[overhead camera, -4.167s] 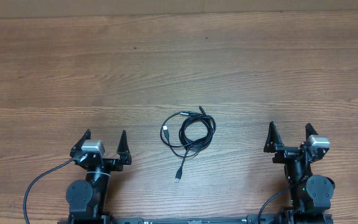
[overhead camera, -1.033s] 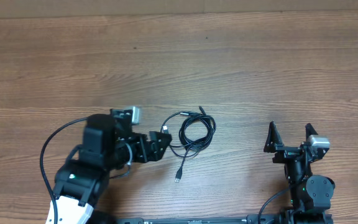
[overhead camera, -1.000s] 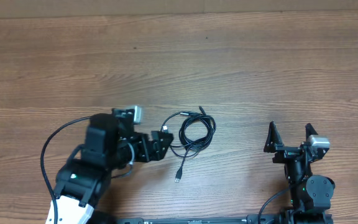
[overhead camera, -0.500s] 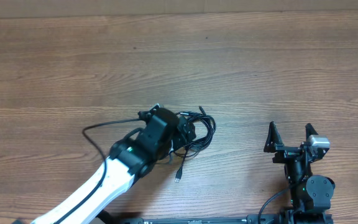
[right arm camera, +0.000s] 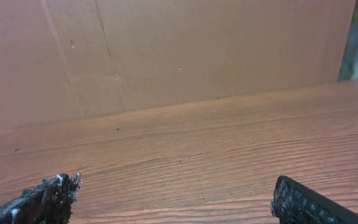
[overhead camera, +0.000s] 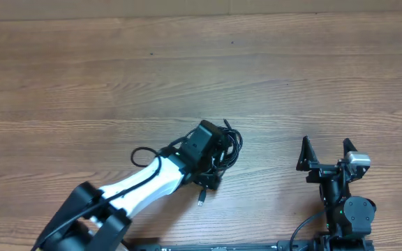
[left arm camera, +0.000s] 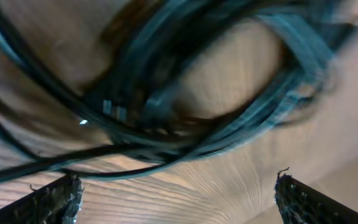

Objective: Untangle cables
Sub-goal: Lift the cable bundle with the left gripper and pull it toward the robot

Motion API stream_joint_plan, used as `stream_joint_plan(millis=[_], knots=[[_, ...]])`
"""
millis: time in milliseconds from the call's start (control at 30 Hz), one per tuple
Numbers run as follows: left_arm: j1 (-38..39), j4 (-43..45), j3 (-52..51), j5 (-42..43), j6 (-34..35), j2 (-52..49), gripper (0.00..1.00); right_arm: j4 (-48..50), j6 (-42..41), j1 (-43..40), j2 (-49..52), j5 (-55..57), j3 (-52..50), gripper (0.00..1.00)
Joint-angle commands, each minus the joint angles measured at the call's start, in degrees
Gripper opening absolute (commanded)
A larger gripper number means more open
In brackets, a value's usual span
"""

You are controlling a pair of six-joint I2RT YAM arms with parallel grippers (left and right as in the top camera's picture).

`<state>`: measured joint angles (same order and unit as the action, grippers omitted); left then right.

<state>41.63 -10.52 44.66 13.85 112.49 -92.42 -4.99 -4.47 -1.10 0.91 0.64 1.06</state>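
The left gripper (overhead camera: 213, 150) hung right over the cables (overhead camera: 233, 141), its fingers spread wide and holding nothing. In the wrist view the black cords filled the frame just ahead of both fingertips, blurred by closeness. The cables lay near the middle of the wooden table (overhead camera: 82, 84) as a small, roughly round coil of thin black cord with no clear long axis, one tail running toward the robot to a plug end (overhead camera: 200, 200). The right gripper (overhead camera: 324, 152), likewise open, sat well apart to the right, so the left arm was by far the nearer
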Motion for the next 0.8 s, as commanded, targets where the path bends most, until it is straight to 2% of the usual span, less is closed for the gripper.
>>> stream_joint_plan(millis=[0, 100, 133, 167, 233, 400, 433, 667, 767], knots=[[0.79, 1.97, 0.70, 3.26, 7.04, -3.32, 1.00, 0.33, -0.22, -0.26, -0.09, 0.70, -0.61, 1.00], [0.76, 2.14, 0.70, 1.99, 6.97, -4.98, 0.97, 0.33, -0.22, -0.26, -0.09, 0.70, -0.61, 1.00], [0.79, 1.90, 0.70, 1.46, 6.95, -5.51, 0.94, 0.33, -0.22, -0.26, -0.09, 0.70, -0.61, 1.00], [0.79, 1.55, 0.70, 1.07, 6.86, -5.84, 0.87, 0.33, -0.22, -0.26, -0.09, 0.70, -0.61, 1.00], [0.79, 0.48, 0.70, 0.22, 6.38, -6.47, 0.71, 0.33, -0.22, -0.26, -0.09, 0.70, -0.61, 1.00], [0.57, -4.68, 0.70, -7.43, -0.55, -6.84, 0.09, 0.33, -0.22, -0.26, -0.09, 0.70, -0.61, 1.00], [0.28, -5.27, 0.70, -8.57, -2.82, -6.84, 0.04, 0.33, -0.22, -0.26, -0.09, 0.70, -0.61, 1.00], [-6.01, -6.80, 0.79, -7.82, -24.63, -3.96, 0.04, 0.33, -0.22, -0.26, -0.09, 0.70, -0.61, 1.00], [-9.05, -11.39, 0.90, -8.31, -28.52, 0.50, 0.04, 0.33, -0.22, -0.26, -0.09, 0.70, -0.61, 1.00]])
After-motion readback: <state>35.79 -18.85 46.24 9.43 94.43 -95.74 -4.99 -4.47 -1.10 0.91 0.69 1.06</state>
